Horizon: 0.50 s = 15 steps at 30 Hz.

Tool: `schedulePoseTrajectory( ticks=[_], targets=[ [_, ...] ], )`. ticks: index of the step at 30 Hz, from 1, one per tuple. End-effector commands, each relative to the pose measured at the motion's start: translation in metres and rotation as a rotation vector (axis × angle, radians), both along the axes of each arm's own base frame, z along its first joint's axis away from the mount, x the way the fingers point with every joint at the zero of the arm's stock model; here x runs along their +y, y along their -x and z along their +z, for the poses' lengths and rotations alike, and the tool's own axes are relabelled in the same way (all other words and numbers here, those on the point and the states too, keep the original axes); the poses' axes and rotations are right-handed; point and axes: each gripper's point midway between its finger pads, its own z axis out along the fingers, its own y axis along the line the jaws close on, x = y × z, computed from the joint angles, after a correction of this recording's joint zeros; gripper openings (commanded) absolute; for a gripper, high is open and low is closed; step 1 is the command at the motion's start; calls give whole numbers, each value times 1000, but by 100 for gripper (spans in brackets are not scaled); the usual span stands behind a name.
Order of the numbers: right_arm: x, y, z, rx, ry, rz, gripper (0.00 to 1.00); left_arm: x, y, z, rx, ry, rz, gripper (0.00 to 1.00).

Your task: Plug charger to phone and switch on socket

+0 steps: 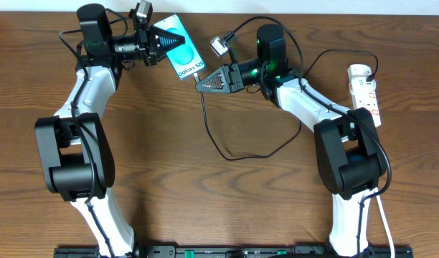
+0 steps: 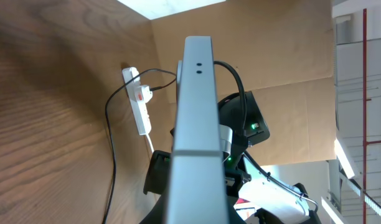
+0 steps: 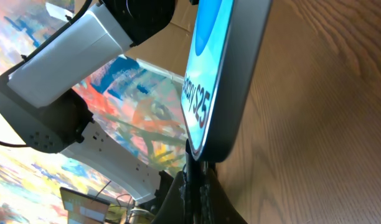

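Overhead shows plugging in hand — left gripper (image 1: 173,41) clamping the phone (image 1: 189,66), right gripper (image 1: 200,84) pinching the charger (image 1: 205,115) at its edge — a straight push likely comes next.

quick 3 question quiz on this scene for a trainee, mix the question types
1. True or false: the phone lies flat on the wood with no gripper touching it.
2. Where is the socket? A: off to the right gripper side, apart from both grippers. B: between the two grippers. C: under the phone.
3. Fill in: the right gripper is closed on the tip end of the ____.

Key
1. False: the left gripper holds it up.
2. A
3. charger
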Motion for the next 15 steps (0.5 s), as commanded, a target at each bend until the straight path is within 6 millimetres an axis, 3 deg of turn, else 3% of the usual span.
schedulePoseTrajectory(
  ticks=[1,15],
  targets=[
    [4,0,-2,-17,-1,-5,1,1,5,13,-28,4,-16,7],
    [5,-1,-2,-18,0,-9,1,1,1,12,-9,1,6,7]
  ],
)
